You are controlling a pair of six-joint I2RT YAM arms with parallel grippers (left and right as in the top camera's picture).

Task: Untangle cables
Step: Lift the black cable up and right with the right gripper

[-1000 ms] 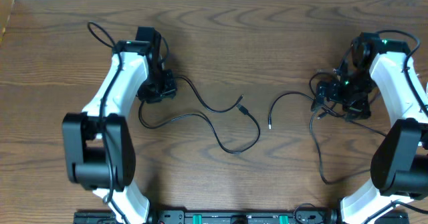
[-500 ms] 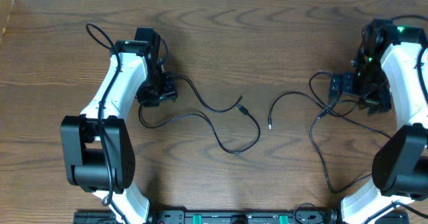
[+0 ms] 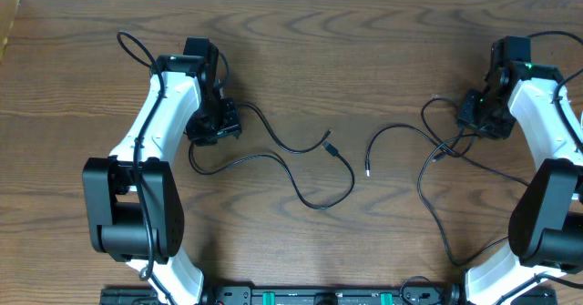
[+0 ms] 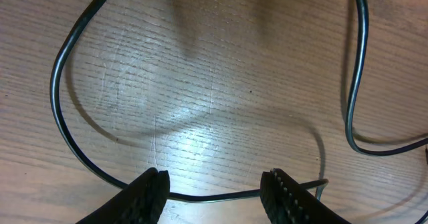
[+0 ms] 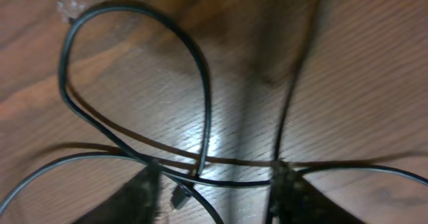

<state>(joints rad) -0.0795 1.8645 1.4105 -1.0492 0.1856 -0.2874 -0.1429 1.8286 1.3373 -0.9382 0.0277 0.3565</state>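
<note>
A brown wooden table [image 3: 291, 41] carries 2 thin dark cables, well apart from each other. The left cable [image 3: 320, 206] lies left of centre. 1 strand leaves the left gripper [image 3: 215, 123] and curves right to a small plug [image 3: 329, 137]. The other strand leaves the near side of that gripper, runs right, dips toward the near edge in a rounded bend and climbs back to a 2nd plug [image 3: 334, 150] just beside the 1st.

In the left wrist view the 2 fingers [image 4: 150, 190] stand spread. The cable hangs above the wood across the gap between them and is not pinched. A wide loop of it curves away on the left, and another strand runs down the right side of that view.

The right cable [image 3: 401, 127] starts at a pale-tipped plug [image 3: 367, 171] near the middle of the table. It arcs toward the far side and right to the right gripper [image 3: 478, 114], where it makes a tangle of small loops. From there 1 long strand drops toward the near edge and bends right toward the base of the right arm [image 3: 547, 141].

The right wrist view is blurred. Its fingers [image 5: 144, 194] stand apart, with several strands crossing in the gap: a tall loop on the left, thin strands across the middle and a small plug [image 5: 178, 197] low between them. I cannot tell whether any strand touches a finger.
</note>
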